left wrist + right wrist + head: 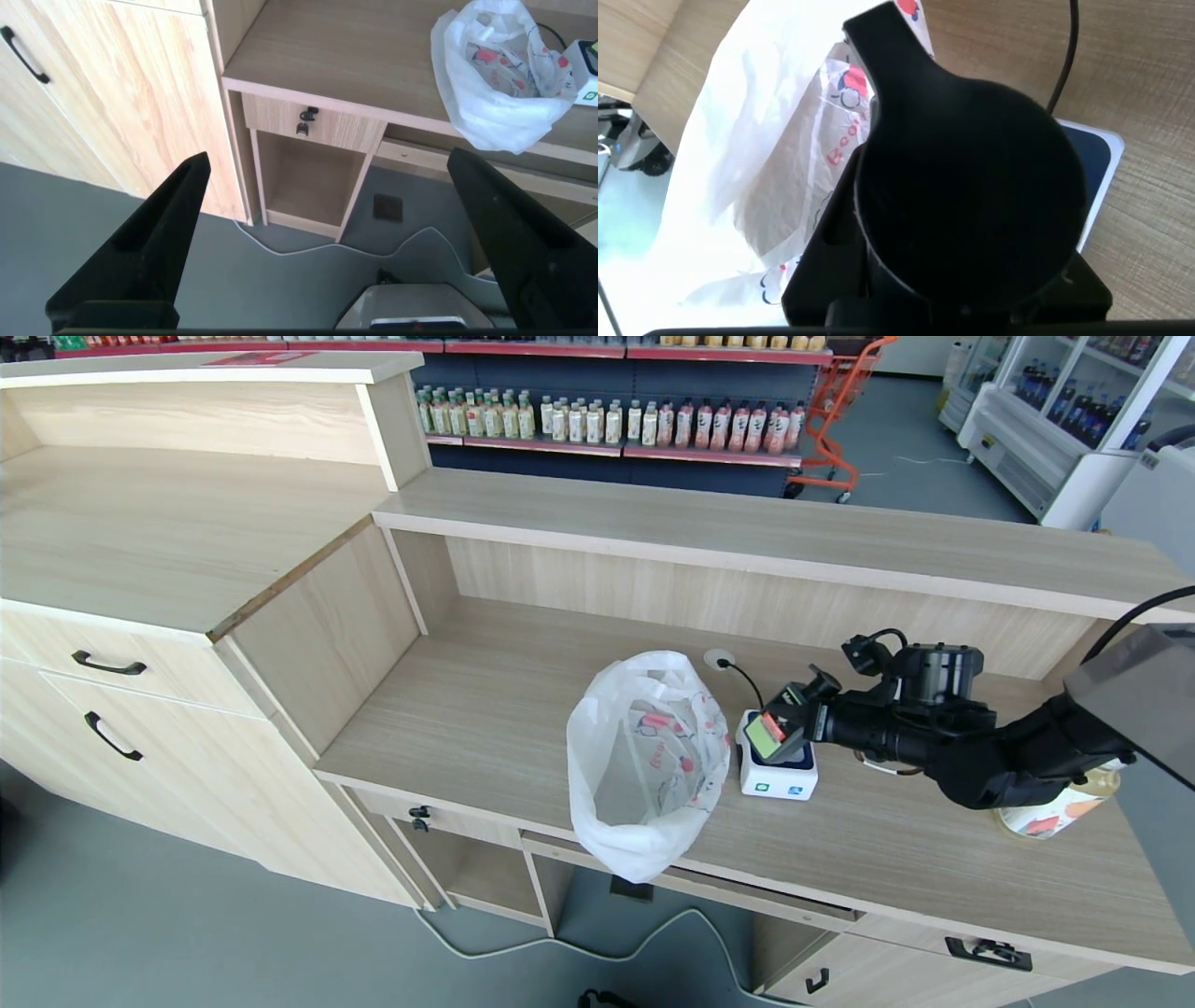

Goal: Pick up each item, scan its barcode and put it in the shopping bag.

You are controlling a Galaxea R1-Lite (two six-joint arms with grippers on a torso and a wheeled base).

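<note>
Shopping bag [644, 756] overhangs the tabletop's [485, 709] front edge, so the right tool [784, 723], clamped on a packet [764, 739] over the scanner [780, 782], might topple it.

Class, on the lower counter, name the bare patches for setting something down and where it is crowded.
Bare: counter left of the shopping bag to the side panel; front strip right of the scanner. Crowded: around bag and scanner, where the right gripper holds a small item.

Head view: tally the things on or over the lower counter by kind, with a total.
Shopping bag: 1
Scanner box: 1
Small pack held in the right hand: 1
Labelled container behind the right arm: 1
Total: 4
</note>
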